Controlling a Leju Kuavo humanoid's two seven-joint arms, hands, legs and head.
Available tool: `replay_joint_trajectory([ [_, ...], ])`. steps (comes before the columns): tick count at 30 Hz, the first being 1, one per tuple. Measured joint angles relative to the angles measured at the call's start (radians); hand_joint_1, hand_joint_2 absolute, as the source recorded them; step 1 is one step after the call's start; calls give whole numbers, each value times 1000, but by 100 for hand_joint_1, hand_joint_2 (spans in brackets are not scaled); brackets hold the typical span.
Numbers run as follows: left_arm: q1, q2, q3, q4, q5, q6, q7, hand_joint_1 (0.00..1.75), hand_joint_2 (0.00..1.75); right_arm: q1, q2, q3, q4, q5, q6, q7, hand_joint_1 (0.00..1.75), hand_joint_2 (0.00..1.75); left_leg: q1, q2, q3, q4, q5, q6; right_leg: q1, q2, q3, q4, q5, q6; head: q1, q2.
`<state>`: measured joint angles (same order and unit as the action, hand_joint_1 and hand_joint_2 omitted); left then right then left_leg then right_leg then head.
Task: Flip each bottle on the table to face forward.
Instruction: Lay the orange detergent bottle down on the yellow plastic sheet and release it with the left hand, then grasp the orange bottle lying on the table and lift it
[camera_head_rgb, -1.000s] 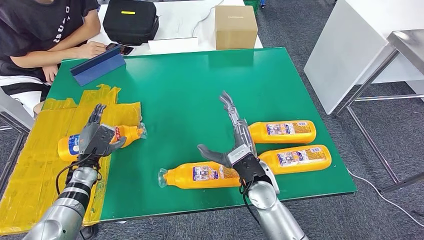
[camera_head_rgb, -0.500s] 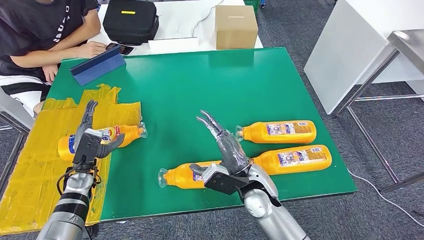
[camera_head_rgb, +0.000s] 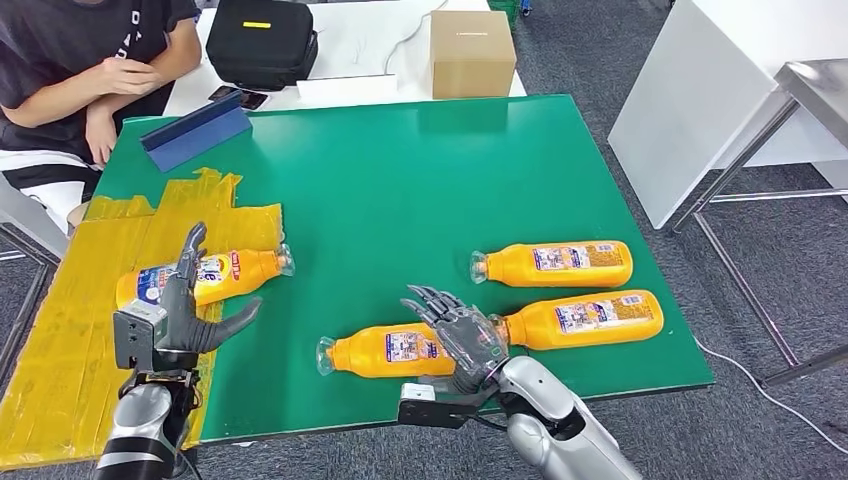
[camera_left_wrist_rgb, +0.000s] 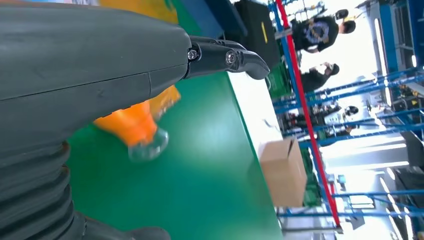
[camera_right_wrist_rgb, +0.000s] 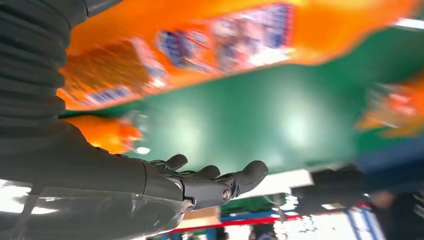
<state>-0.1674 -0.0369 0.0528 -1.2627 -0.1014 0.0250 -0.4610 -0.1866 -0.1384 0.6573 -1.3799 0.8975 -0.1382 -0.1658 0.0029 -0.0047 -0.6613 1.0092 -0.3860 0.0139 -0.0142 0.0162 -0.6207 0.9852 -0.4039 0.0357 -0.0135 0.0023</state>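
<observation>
The flat green table (camera_head_rgb: 400, 170) is the landmark here, and everything is placed against it. Along its left edge lies a patch of crinkled yellow tape (camera_head_rgb: 70, 330), and on that patch rests one orange plastic bottle with a printed label (camera_head_rgb: 205, 276), lying on its side with its clear cap toward the table's middle. Three more orange bottles lie on their sides toward the table's near right: the far right bottle (camera_head_rgb: 555, 264), the near right bottle (camera_head_rgb: 585, 318), and the front-centre bottle (camera_head_rgb: 400, 352) close to the near edge, all with caps pointing left.

The right hand (camera_head_rgb: 458, 335) hangs over the front-centre bottle's base end, palm down, fingers loosely curled and apart, holding nothing; whether it touches the bottle cannot be told. The left hand (camera_head_rgb: 185, 318) stands just short of the taped bottle, fingers spread wide, empty.

The step in hand looks like the approach to two bottles at once. Next, each hand probably needs to close around its bottle's body and roll it so the label side faces front.
</observation>
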Motion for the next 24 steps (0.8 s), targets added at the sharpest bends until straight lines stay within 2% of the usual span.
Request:
replay_joint_trajectory([
  [8, 26, -24, -37, -21, 0, -4, 10, 0, 175, -5, -9, 17, 80, 80, -10, 86, 0, 175, 0, 0, 0, 0, 0, 0, 0, 0, 0, 0, 0, 0, 0, 0],
  [20, 30, -30, -50, -21, 0, -4, 15, 0, 175, -20, -6, 22, 127, 91, -10, 99, 0, 175, 0, 0, 0, 0, 0, 0, 0, 0, 0, 0, 0, 0, 0, 0],
  [24, 31, -30, -53, -21, 1, -4, 21, 0, 175, -29, -1, 24, 145, 124, -18, 143, 0, 175, 0, 0, 0, 0, 0, 0, 0, 0, 1, 0, 0, 0, 0, 0],
])
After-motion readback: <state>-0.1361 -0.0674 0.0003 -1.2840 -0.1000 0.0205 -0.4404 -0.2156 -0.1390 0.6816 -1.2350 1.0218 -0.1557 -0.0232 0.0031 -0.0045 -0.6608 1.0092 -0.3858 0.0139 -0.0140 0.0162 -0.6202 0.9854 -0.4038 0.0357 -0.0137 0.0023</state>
